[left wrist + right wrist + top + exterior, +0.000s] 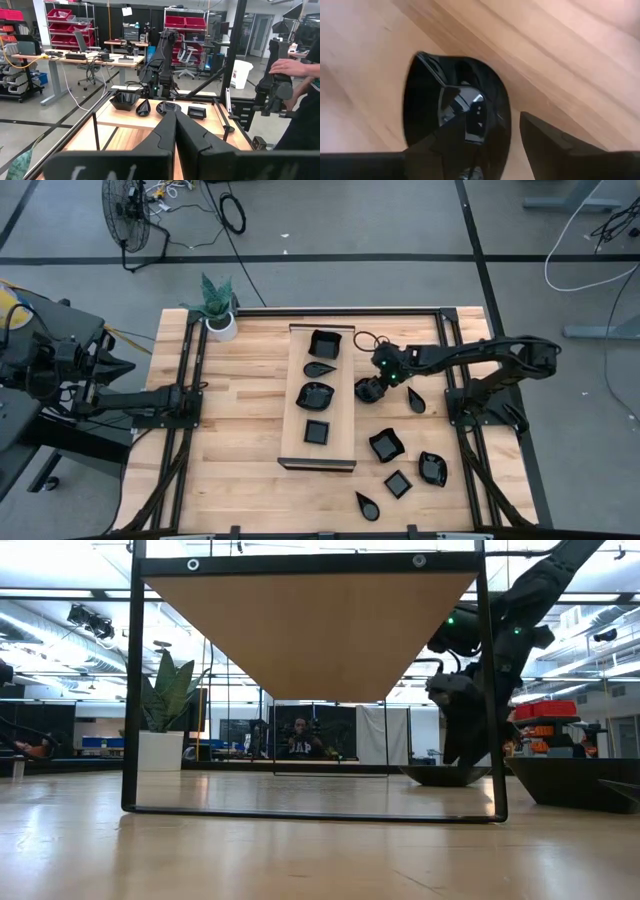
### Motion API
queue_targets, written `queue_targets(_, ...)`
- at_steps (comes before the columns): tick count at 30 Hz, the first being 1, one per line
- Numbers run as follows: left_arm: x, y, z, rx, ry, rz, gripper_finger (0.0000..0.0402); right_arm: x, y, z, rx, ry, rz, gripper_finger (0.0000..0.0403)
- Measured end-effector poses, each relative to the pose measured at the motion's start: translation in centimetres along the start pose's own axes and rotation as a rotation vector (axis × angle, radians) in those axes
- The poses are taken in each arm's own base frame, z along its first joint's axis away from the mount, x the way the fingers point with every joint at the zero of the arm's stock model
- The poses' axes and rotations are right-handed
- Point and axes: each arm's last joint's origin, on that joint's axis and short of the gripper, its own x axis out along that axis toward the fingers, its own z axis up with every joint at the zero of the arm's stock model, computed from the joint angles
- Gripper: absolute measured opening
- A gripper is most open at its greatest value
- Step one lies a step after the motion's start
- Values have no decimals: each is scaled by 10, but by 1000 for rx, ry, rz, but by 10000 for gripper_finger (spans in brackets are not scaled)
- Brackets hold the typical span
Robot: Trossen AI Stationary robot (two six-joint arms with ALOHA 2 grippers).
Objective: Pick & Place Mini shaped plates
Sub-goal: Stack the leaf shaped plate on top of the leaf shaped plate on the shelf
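Note:
Several glossy black mini plates lie on the table. One, a black dish point(366, 391) point(455, 110), rests flat just right of the pale wooden board point(342, 452). My right gripper point(372, 385) point(507, 150) is open and slants down over this dish. One finger point(437, 150) stands over the dish's hollow and the other point(555, 145) outside its rim. In the low view this gripper point(465, 745) reaches down to the dish point(445, 776). My left gripper point(175, 127) is shut and empty, held level at the table's left edge. My right gripper comes at the dish slanting from above, its fingers astride the rim point(506, 115) on the side away from the board. The dish lies flat on the table. Whether either finger touches it, I cannot tell.
Plates point(324, 342) point(315, 395) point(316, 432) sit on the board. Loose plates point(415, 401) point(386, 445) point(432, 468) lie on the table's right half. A white pot with a plant point(220, 320) stands far left. A person point(300, 75) stands beyond the table's near side.

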Motion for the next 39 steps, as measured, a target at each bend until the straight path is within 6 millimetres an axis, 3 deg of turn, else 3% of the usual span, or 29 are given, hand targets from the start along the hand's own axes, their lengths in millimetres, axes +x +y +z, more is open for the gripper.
queue_targets(10, 0, 0, 0, 0, 0, 0, 14, 11, -3, -3, 4, 46, -31, 173)
queue_targets(25, 0, 0, 0, 0, 1, 0, 14, 12, -3, -3, 35, 55, -25, 65)
queue_targets(39, 0, 0, 0, 1, 0, 0, 14, 11, -2, -3, 58, 56, -19, 12)
